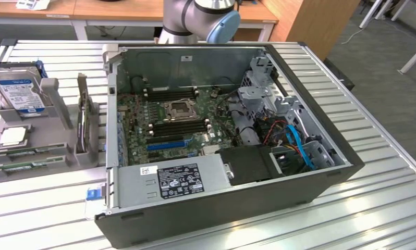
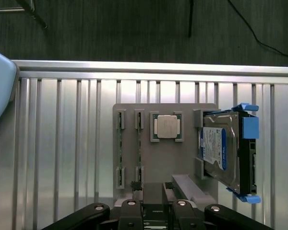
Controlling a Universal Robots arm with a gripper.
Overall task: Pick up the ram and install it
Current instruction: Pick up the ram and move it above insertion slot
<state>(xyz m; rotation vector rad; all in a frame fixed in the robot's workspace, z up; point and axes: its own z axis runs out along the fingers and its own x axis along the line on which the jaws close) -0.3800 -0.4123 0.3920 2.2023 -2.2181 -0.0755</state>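
1. The gripper [image 2: 155, 211] is being held over one edge of a grey tray [image 2: 177, 158], facing straight down at it. Its fingers are apart.
2. The arm [image 1: 197, 15] is being shown upright behind the open computer case [image 1: 229, 135].
3. The ram [image 2: 139, 143] is being carried edge-up in a tray slot near the gripper, with a second stick [image 2: 120, 143] just beside it.
4. A processor [image 2: 166, 127] and a blue-framed hard drive [image 2: 221, 148] are being carried on the same tray, which is standing at the exterior view's left of the case.
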